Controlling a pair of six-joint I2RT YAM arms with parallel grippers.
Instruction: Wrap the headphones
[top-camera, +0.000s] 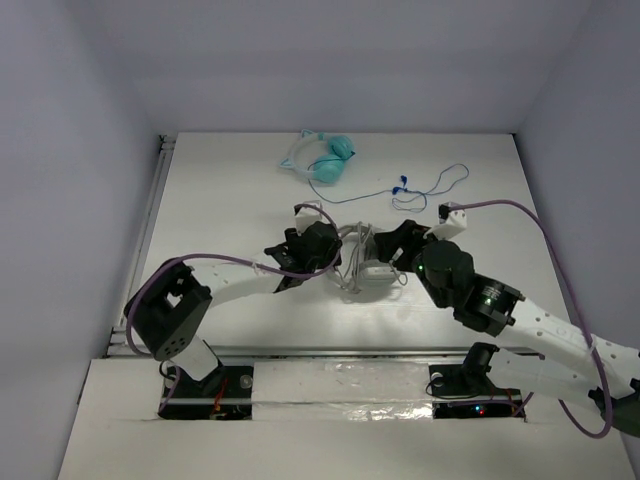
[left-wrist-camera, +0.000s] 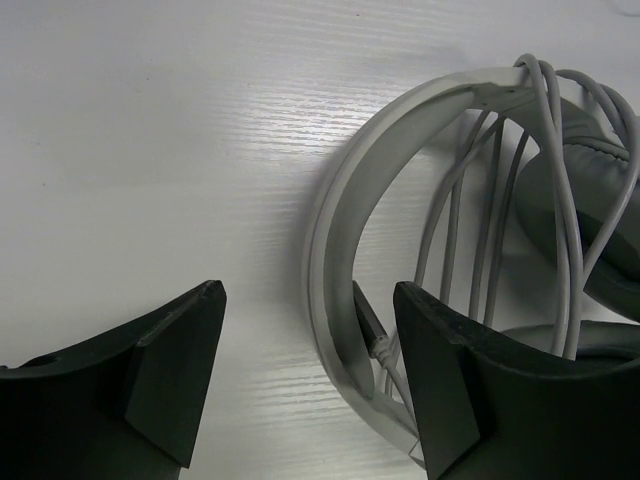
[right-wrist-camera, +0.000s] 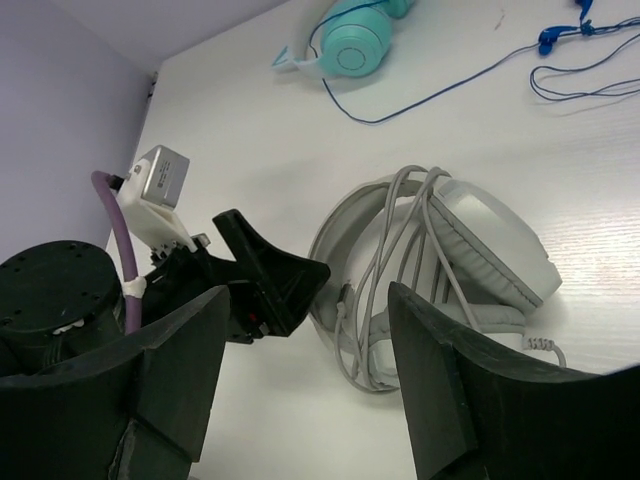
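Observation:
The white headphones (top-camera: 368, 262) lie folded mid-table, their pale cable (left-wrist-camera: 500, 200) wound in several loops over the headband (left-wrist-camera: 340, 220) and across the grey ear cups (left-wrist-camera: 590, 210). The cable's dark plug (left-wrist-camera: 368, 320) rests inside the headband's curve. My left gripper (left-wrist-camera: 308, 290) is open at the headphones' left side, and the headband passes between its jaws, close to the right finger (left-wrist-camera: 470, 390), ungripped. My right gripper (right-wrist-camera: 310, 290) is open and empty, held above the headphones (right-wrist-camera: 490, 240) on their right. It is seen from above in the top view (top-camera: 400, 245).
Teal cat-ear headphones (top-camera: 330, 160) lie at the back of the white table (top-camera: 230, 200), with blue-wired earbuds (top-camera: 405, 185) to their right. Grey walls close in the back and both sides. A metal rail (top-camera: 150, 230) runs along the table's left edge.

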